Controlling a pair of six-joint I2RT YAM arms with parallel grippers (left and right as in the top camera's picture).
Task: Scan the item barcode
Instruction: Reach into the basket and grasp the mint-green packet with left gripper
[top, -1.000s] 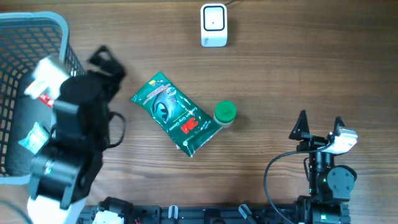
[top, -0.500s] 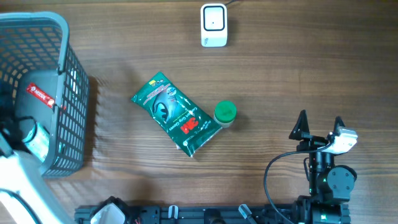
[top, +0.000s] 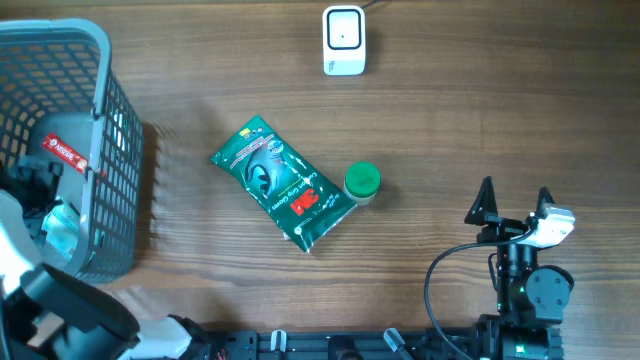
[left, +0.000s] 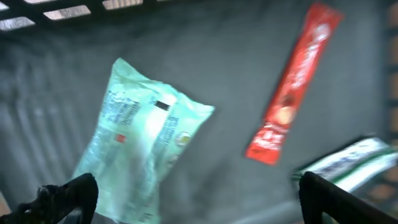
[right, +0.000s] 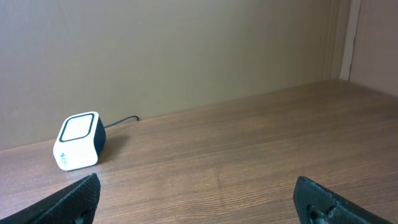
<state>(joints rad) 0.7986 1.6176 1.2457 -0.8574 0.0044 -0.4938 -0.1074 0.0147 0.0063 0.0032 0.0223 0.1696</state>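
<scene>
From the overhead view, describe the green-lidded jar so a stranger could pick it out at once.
Start at the wooden table and find the green packet lying near its middle. The jar stands beside that packet's right edge; it alone is small and round, with a plain green lid.

You have brown wood-grain counter (top: 480, 120) before you. Landmark: green packet (top: 282, 183), lying flat and diagonal at mid-counter. Green-capped jar (top: 361, 183) upright just beside packet's right edge; whether they touch, you cannot tell. White scanner (top: 343, 40) beyond packet toward far edge, well apart, cable (right: 121, 120) trailing behind it. Grey mesh basket (top: 110, 130) stands left of packet, apart from it, at counter's left edge.
</scene>
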